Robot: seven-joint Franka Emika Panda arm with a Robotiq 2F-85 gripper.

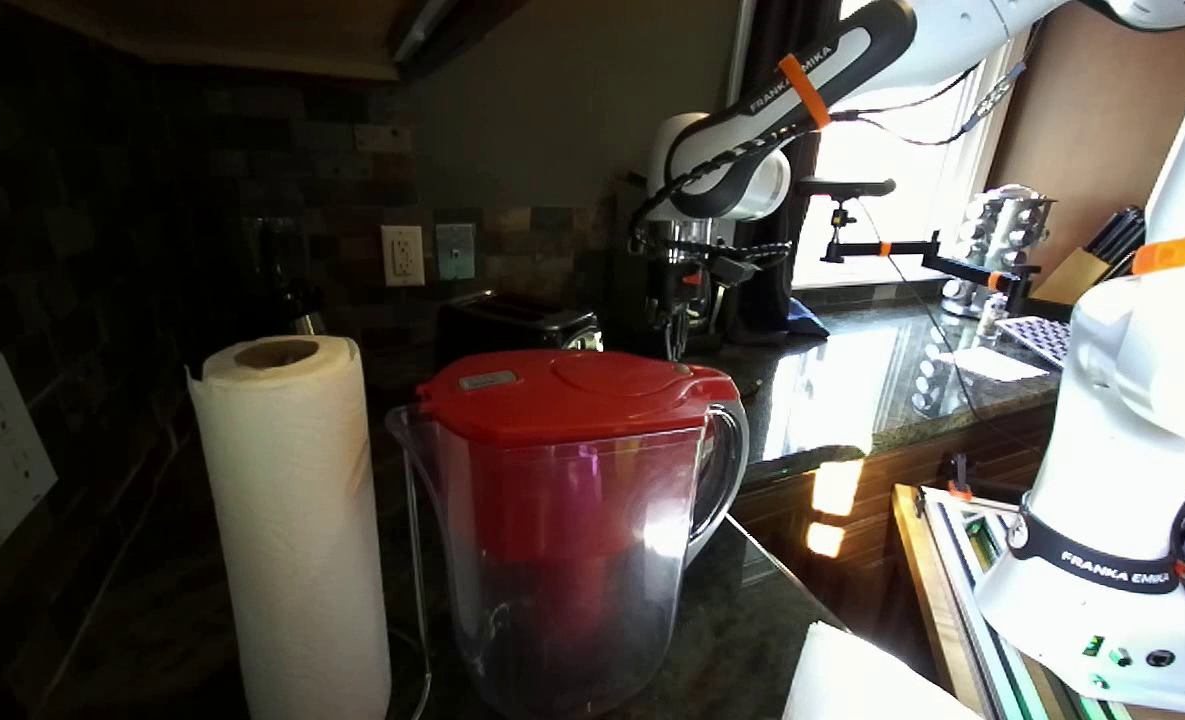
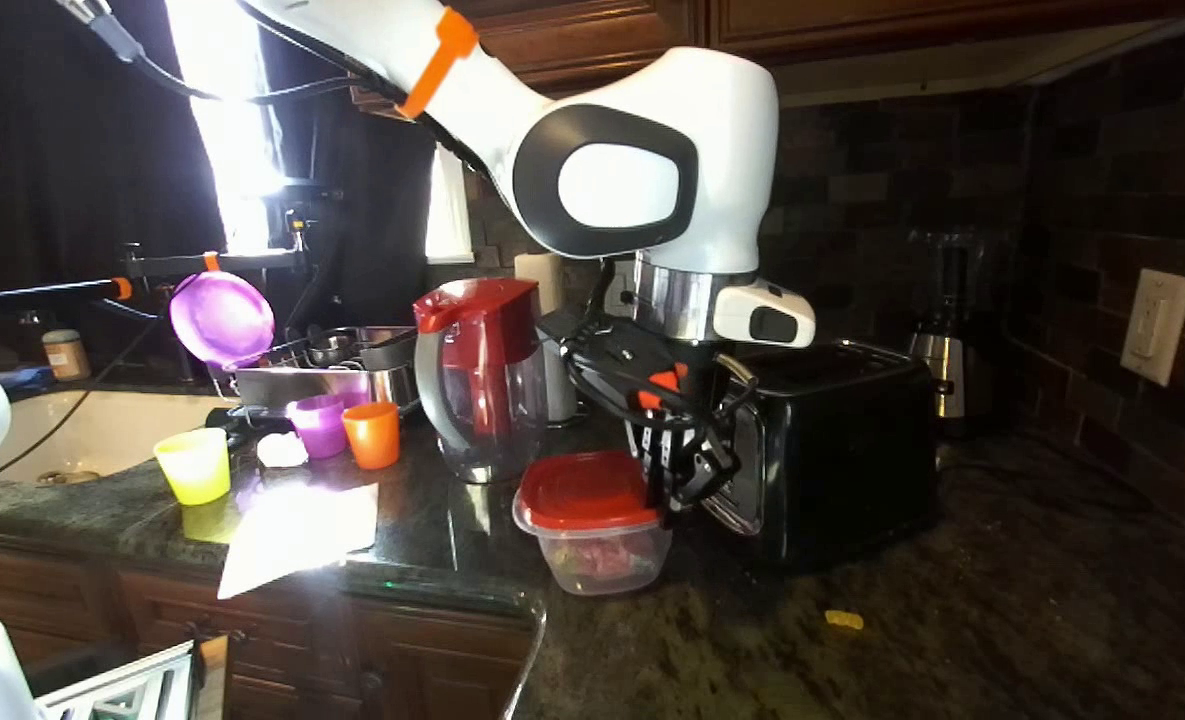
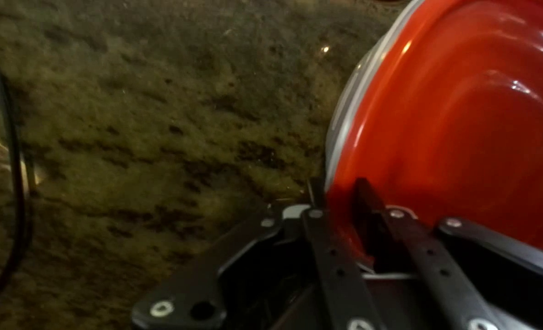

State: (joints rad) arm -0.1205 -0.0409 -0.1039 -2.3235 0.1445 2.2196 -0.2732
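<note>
Both exterior views: harsh light from the window, clipped to white; glare on the table, wall sunk in shadow. Paper overexposed. Wrist view: dim, soft, grainy; small highlights on the red lid.

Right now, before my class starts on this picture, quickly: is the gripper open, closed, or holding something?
Gripper: closed on the edge of the red lid, holding it there.

A toaster, sink and wooden cupboards mark a kitchen.
</note>
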